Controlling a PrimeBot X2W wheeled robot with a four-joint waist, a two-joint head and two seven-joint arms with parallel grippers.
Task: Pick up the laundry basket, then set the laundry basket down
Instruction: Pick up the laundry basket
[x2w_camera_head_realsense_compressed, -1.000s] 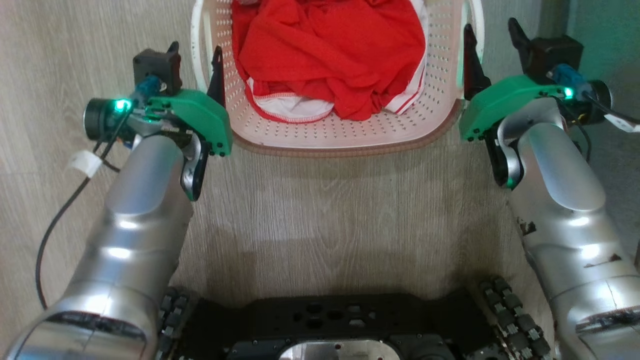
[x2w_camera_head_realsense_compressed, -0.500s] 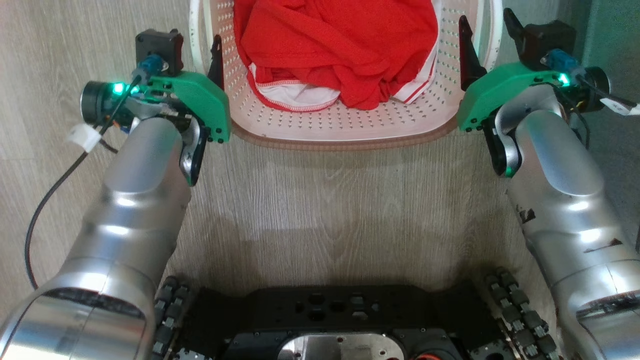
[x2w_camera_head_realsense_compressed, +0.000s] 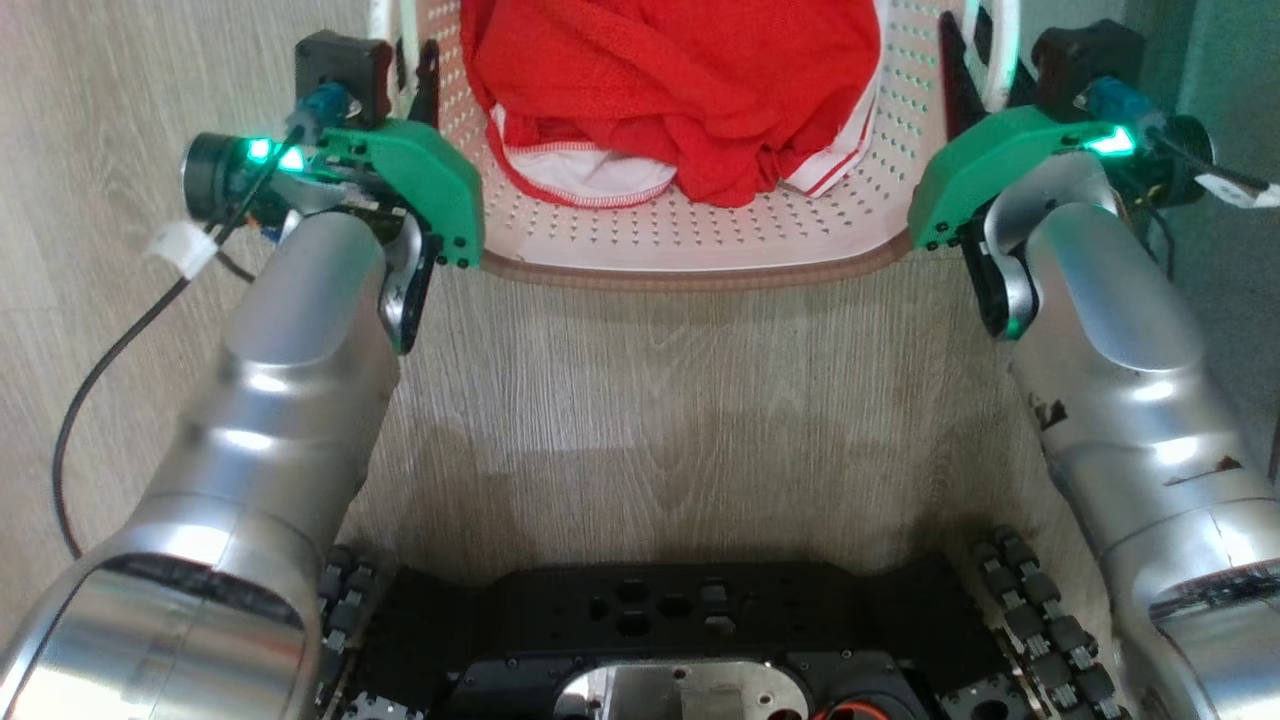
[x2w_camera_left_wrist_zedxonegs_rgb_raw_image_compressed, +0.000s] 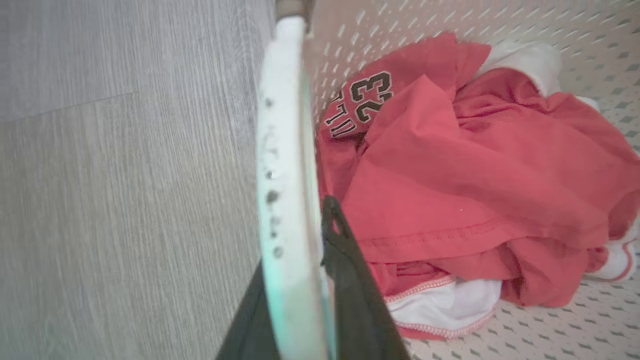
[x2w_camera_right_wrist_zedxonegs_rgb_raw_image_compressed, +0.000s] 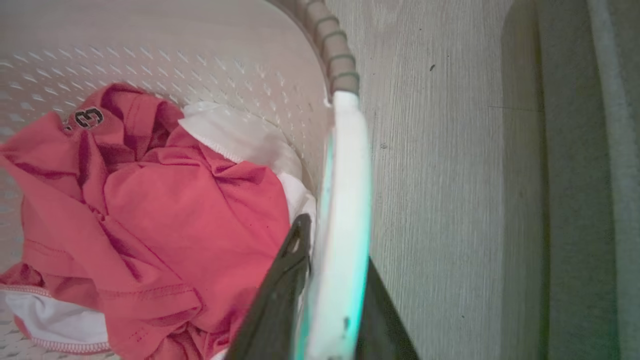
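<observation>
Your laundry basket (x2w_camera_head_realsense_compressed: 700, 235) is at the top middle of the head view, straight ahead of the robot's base (x2w_camera_head_realsense_compressed: 660, 620), with bare wood-look floor (x2w_camera_head_realsense_compressed: 680, 400) between them. You cannot tell from these views whether it rests on the floor or hangs just above it.

The left pincer (x2w_camera_head_realsense_compressed: 415, 70) is clamped on the basket's left handle (x2w_camera_head_realsense_compressed: 380, 30), one finger inside the perforated wall and one outside. The right pincer (x2w_camera_head_realsense_compressed: 985, 65) grips the right handle (x2w_camera_head_realsense_compressed: 1003, 50) the same way.

A black cable (x2w_camera_head_realsense_compressed: 90, 380) loops from the left forearm over the floor, well apart from the basket. On your right, a grey-green panel (x2w_camera_head_realsense_compressed: 1230, 60) stands near the right arm and is the closest obstacle.

The wrist views add detail the head view lacks. The left wrist view shows the white handle running up between the dark fingers (x2w_camera_left_wrist_zedxonegs_rgb_raw_image_compressed: 350, 290). The inner one lies just beside the red clothes (x2w_camera_left_wrist_zedxonegs_rgb_raw_image_compressed: 475, 175), which carry a "23" print (x2w_camera_left_wrist_zedxonegs_rgb_raw_image_compressed: 370, 95) and cover a white garment (x2w_camera_left_wrist_zedxonegs_rgb_raw_image_compressed: 450, 305). The right wrist view shows the brown woven rim (x2w_camera_right_wrist_zedxonegs_rgb_raw_image_compressed: 332, 55) meeting the handle's far end, and a pale strip (x2w_camera_right_wrist_zedxonegs_rgb_raw_image_compressed: 615, 150) running along the panel, with a band of floor between it and the basket.
</observation>
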